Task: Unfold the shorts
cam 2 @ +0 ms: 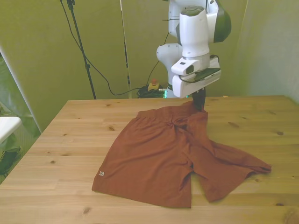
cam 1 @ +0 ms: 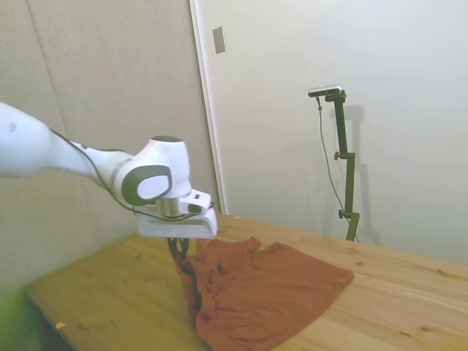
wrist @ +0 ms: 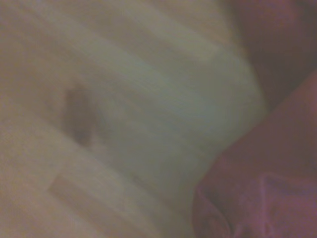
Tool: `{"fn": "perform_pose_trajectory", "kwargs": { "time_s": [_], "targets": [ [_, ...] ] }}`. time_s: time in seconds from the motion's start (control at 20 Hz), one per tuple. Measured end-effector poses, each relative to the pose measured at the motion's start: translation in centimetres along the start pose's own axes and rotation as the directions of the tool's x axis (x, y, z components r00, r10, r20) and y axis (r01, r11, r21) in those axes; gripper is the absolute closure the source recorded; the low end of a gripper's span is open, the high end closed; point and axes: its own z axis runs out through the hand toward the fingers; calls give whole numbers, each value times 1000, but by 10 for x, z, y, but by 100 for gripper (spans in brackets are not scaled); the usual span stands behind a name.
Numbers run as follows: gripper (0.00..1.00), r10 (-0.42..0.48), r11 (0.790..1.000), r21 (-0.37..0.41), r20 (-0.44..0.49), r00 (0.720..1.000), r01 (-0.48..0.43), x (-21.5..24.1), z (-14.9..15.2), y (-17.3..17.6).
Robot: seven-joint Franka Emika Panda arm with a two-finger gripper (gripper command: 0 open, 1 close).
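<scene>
Table (cam 2: 70,140): bare wooden planks with dark knots; in the front view it runs the full width, and the shorts take up its middle and the front view's right.
Room: in the front view a pale wall stands behind the table, with a thin black pole (cam 2: 80,46) and a trailing cable to the front view's left of the arm; in the side view a padded grey panel (cam 1: 110,80) sits beside a white door (cam 1: 329,110) that carries a small grey plate.
Shorts (cam 2: 159,154): rust-orange cloth lying mostly flat on the table, spread open with both legs showing; a small pale logo marks the leg hem toward the front view's left.
Direction: the waistband lies toward the arm's side of the table and the leg openings point away from it, toward the near edge in the front view; the long axis runs slantwise from the pinched waistband corner to the hem with the logo.
Folds: the leg on the front view's right is creased and partly doubled over; wrinkles radiate from the waistband corner under the gripper.
Gripper (cam 2: 200,103): dark fingers closed narrowly on the waistband corner, which stands a little lifted off the table; in the side view the gripper (cam 1: 180,252) meets the edge of the shorts (cam 1: 263,292) nearest the arm.
Wrist view: blurred; pale wood and a patch of the shorts (wrist: 267,188) only.
</scene>
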Motion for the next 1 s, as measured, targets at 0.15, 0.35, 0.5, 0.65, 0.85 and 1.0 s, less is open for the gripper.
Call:
{"fn": "perform_pose_trajectory", "kwargs": {
  "time_s": [0.15,0.35,0.5,0.65,0.85,1.0],
  "targets": [
    [100,-72,997,-35,31,997,73,-42,18,-24],
    [0,-114,991,-64,75,991,119,-74,40,-35],
    [0,-98,992,-76,90,991,105,-80,47,-29],
    [0,-67,994,-83,87,994,74,-86,46,-21],
    [0,-48,994,-95,70,996,54,-100,36,-16],
    [0,-32,994,-100,69,997,39,-113,24,-14]
  ]
}}
